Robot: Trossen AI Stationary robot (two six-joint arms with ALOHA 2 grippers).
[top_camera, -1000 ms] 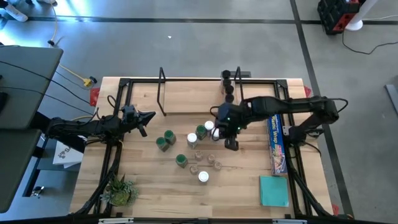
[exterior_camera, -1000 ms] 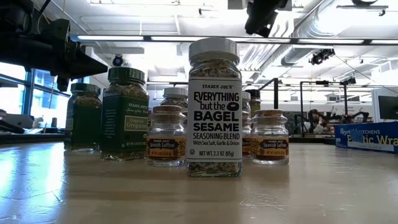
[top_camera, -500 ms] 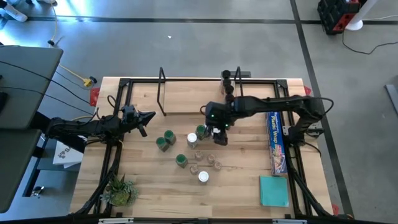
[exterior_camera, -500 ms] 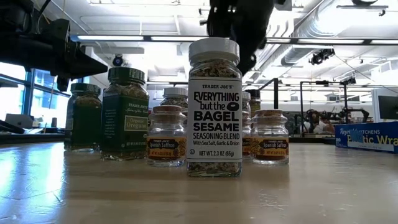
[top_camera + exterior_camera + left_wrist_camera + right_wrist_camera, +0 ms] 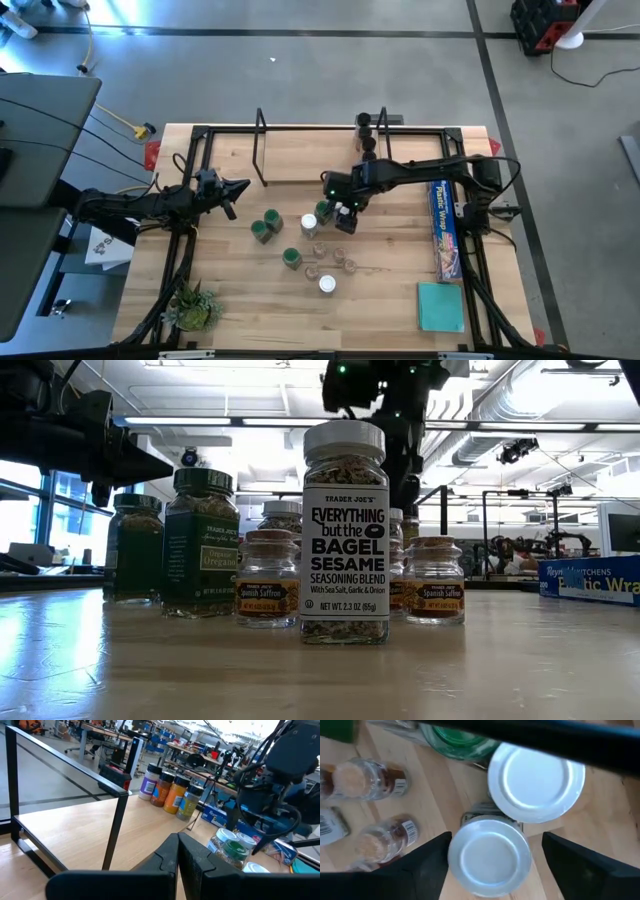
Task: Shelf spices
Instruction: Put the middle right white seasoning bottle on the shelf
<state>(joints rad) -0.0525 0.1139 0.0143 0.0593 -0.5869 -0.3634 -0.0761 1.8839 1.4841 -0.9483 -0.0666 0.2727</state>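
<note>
Right gripper (image 5: 345,213) has slid further left since a moment ago, now directly over the white-lidded jars (image 5: 489,858) mid-table, fingers spread either side. Shelf (image 5: 310,165) sits behind. Left gripper (image 5: 236,188) unchanged at the left edge, fingers pressed together.

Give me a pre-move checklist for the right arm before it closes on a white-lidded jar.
1. Right hand open: ok, fingers spread either side of the nearer white-lidded jar.
2. Hand centred over that jar: ok in the right wrist view.
3. Clearance from the second white-lidded jar: not ok, the lids look close together or touching.
4. Hand low enough to grip the jar body: cannot tell.
5. Space on the shelf: ok, bare plank beside the jars already standing at its right end.
6. Left hand out of the way: ok, shut, at the table's left side.
</note>
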